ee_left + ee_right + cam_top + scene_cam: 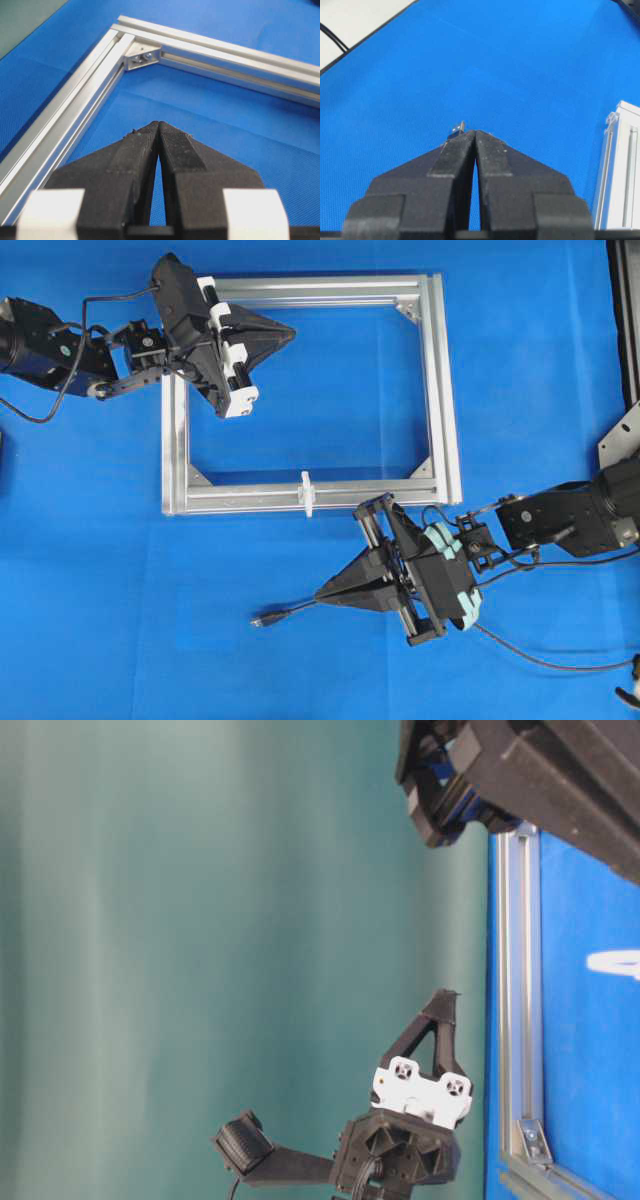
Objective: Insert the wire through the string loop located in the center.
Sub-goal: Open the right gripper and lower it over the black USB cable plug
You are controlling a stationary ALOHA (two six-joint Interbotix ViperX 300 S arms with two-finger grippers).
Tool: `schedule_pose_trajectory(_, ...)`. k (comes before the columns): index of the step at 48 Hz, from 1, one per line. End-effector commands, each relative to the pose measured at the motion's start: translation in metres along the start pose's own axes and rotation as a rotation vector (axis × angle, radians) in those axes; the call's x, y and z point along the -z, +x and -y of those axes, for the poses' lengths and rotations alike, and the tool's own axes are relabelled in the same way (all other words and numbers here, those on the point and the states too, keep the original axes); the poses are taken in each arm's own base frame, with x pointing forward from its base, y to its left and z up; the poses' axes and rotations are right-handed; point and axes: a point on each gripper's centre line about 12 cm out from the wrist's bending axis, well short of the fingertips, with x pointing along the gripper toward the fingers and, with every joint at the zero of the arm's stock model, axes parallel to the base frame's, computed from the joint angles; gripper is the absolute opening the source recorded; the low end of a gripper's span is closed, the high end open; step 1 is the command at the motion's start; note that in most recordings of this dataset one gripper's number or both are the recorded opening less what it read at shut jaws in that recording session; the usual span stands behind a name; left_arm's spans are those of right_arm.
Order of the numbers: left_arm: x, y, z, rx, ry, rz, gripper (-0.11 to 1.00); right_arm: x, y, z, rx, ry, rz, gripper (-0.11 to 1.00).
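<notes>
Both grippers, left (290,335) and right (320,595), were pressed together empty, the wire (285,617) lying unheld, so threading the loop (307,493) seemingly hadn't begun.

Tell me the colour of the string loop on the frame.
White; the string loop shows best in the overhead view.

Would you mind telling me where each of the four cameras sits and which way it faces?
Overhead: above the table, looking straight down at the frame, string loop and wire; both arms show.
Table-level: low beside the table, picture turned sideways, facing a green wall; left gripper shows.
Left wrist: behind the shut left fingers, looking at a frame corner.
Right wrist: behind the shut right fingers, looking over blue cloth; the wire's plug lies just beyond.
Shared: overhead and right wrist both show the plug.
</notes>
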Motion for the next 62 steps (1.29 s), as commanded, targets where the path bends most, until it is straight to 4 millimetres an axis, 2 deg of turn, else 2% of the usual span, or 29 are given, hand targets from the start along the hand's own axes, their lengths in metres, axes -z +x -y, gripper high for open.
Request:
schedule_pose_trajectory(1,-0.0218,-0.0016,0.0042,0.019,0.013,0.061,0.00,-0.0281,-0.0011,0.0014,0.001,-0.018,0.082,0.00)
schedule_pose_trajectory(6,-0.0224,-0.0008,0.0032,0.017,0.013,0.063,0.00,-0.0295,-0.0025,-0.0009,-0.015,-0.034,0.084,-0.04)
schedule_pose_trajectory(33,-0.0201,-0.0020,-0.0010,0.008,0.013,0.046,0.00,-0.0297,-0.0009,-0.0020,-0.021,0.033,0.070,-0.04)
schedule_pose_trajectory(36,-0.0201,-0.0020,-0.0010,0.008,0.013,0.046,0.00,-0.0299,-0.0009,-0.0020,-0.022,0.041,0.071,0.02)
schedule_pose_trajectory(40,-0.0206,-0.0017,-0.0009,0.008,0.011,0.048,0.00,-0.0285,-0.0014,-0.0021,-0.022,0.050,0.065,0.18)
schedule_pose_trajectory(43,-0.0201,-0.0020,-0.0010,0.008,0.011,0.046,0.00,-0.0283,-0.0008,-0.0011,-0.018,0.058,0.057,0.34)
schedule_pose_trajectory(48,-0.0199,-0.0020,-0.0009,0.009,0.012,0.045,0.00,-0.0265,-0.0007,-0.0013,-0.015,0.061,0.042,0.67)
schedule_pose_trajectory(52,-0.0197,-0.0020,-0.0010,0.008,0.011,0.043,0.00,-0.0261,0.0001,-0.0002,-0.007,0.071,0.036,0.87)
schedule_pose_trajectory(57,-0.0192,-0.0023,-0.0011,0.007,0.010,0.042,0.00,-0.0260,0.0014,0.0005,-0.002,0.076,0.033,0.80)
schedule_pose_trajectory(62,-0.0197,-0.0020,-0.0010,0.008,0.010,0.043,0.00,-0.0236,0.0048,0.0006,0.001,0.087,0.009,0.84)
